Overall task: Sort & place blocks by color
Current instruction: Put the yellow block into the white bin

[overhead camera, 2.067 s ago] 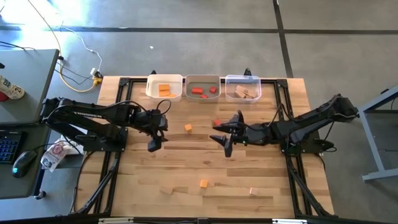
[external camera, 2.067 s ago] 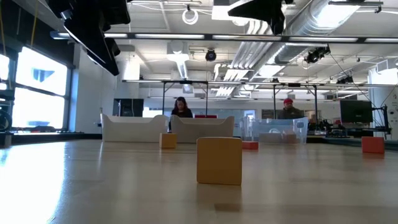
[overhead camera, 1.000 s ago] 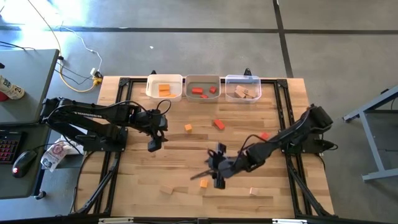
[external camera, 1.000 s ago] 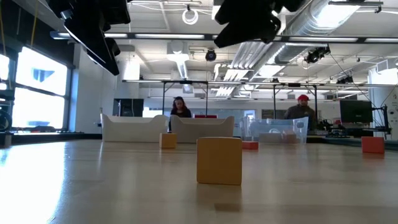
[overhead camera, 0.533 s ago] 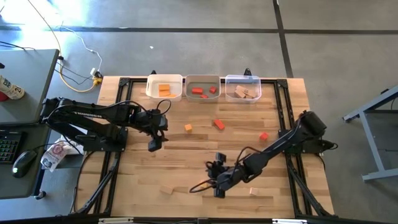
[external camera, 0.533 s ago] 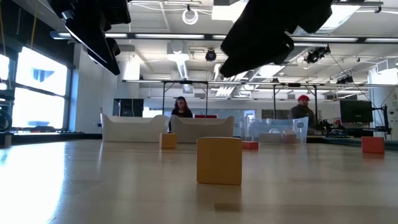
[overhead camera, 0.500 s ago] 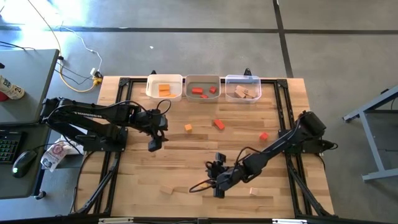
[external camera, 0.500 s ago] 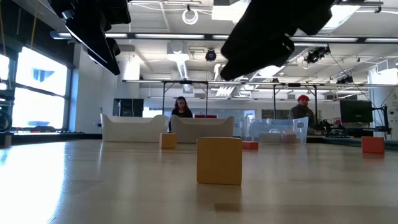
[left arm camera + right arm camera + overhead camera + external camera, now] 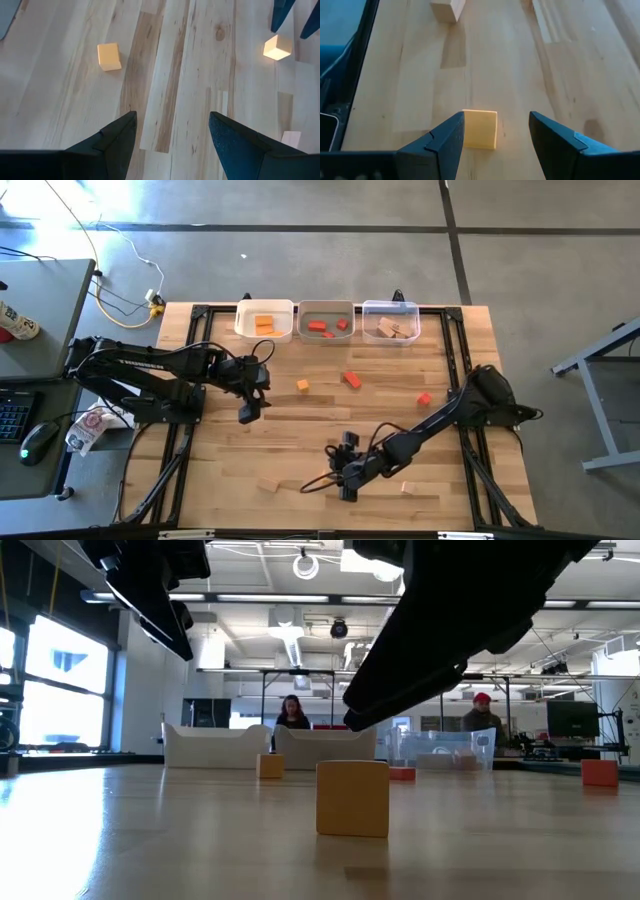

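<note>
Right hand over pale-orange cube

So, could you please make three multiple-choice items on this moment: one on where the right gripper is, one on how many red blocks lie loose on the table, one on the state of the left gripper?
1. Where is the right gripper?
A. Over the three bins
B. Over an orange wooden cube, far from the bins
C. Off the table

2. How many small red wooden blocks lie loose on the table?
A. None
B. Two
C. Five

3. The left gripper is:
A. Open, holding nothing
B. Shut on a red block
C. Shut on a bin's rim

Key: 1 B, the right gripper frames the orange wooden cube. 2 B, one red block and another. 3 A, the left gripper shows bare wood between its fingers.
</note>
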{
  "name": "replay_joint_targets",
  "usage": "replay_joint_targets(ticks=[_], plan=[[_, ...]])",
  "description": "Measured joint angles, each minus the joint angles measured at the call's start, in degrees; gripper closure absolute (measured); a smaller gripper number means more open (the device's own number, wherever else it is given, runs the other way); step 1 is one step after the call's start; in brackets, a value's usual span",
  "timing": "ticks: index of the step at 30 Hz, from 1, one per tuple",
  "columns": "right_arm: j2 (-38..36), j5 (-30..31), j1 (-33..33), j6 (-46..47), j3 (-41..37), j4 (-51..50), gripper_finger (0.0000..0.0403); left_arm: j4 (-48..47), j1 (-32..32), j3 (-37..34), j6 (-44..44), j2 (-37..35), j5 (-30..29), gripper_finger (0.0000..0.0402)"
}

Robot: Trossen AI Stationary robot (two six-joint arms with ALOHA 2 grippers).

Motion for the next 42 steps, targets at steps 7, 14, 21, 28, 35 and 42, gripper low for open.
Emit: replay_joint_targets(ticks=[7, 14, 21, 28, 35, 42], plan=[[0.44, -0.89, 0.03, 1.42, 0.0, 1.84, 0.0194, 0.0, 0.0, 0.0, 0.46, 0.0, -2.14, 0.0167], [0.44, -0.09, 0.76, 1.42, 0.0, 2.23, 0.0194, 0.0, 0.0, 0.0, 0.01, 0.0, -2.58, 0.0167], [0.44, 2.19, 1.69, 0.69, 0.0, 2.14, 0.0194, 0.0, 0.0, 0.0, -0.43, 0.0, -2.58, 0.0167], [0.44, 2.8, 1.88, -0.06, 0.0, 2.1, 0.0194, 0.0, 0.0, 0.0, -0.64, 0.0, -2.56, 0.0167], [0.44, 2.18, 1.86, 0.09, 0.0, 2.08, 0.0194, 0.0, 0.0, 0.0, -0.66, 0.0, -2.54, 0.0167], [2.26, 0.9, 1.88, 0.36, 0.0, 2.54, 0.0194, -0.02, 0.0, 0.0, -1.93, 0.0, -2.54, 0.0167]])
